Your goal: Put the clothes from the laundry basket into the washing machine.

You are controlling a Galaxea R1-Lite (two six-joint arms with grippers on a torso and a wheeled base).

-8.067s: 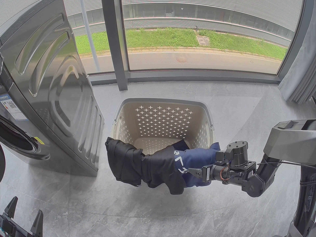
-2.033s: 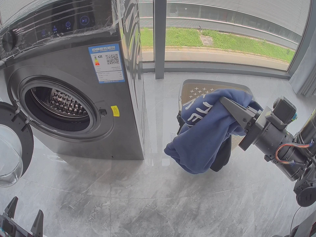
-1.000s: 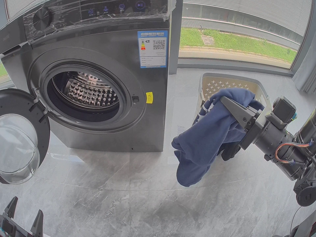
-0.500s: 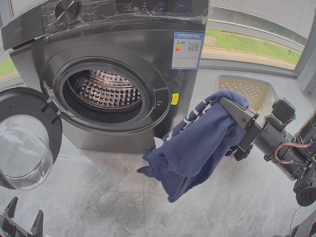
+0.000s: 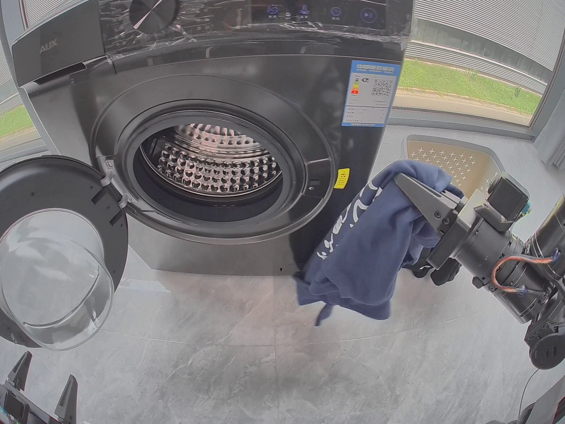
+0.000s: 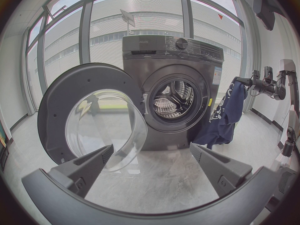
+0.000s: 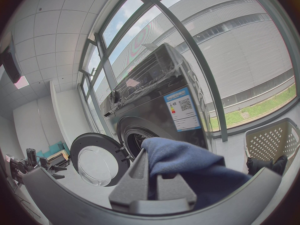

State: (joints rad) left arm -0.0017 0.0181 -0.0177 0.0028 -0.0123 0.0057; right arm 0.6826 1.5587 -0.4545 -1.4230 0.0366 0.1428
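One washing machine (image 5: 235,78); on its front one dial (image 5: 153,8) and two stickers, one energy label (image 5: 371,92) and one yellow sticker (image 5: 341,178); one round door (image 5: 53,254) at its left; one laundry basket (image 5: 453,160) at its right; three clothes also at its right, one navy garment (image 5: 365,242) and two black garments (image 7: 265,164); two grippers, one left gripper (image 5: 47,375) and one right gripper (image 5: 406,184).

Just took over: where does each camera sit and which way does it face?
Head view: on the head, looking down at the washing machine; right gripper holding blue garment, left gripper low.
Left wrist view: behind open left gripper, facing the door.
Right wrist view: behind right gripper, facing washing machine and laundry basket.
All share washing machine, blue garment.
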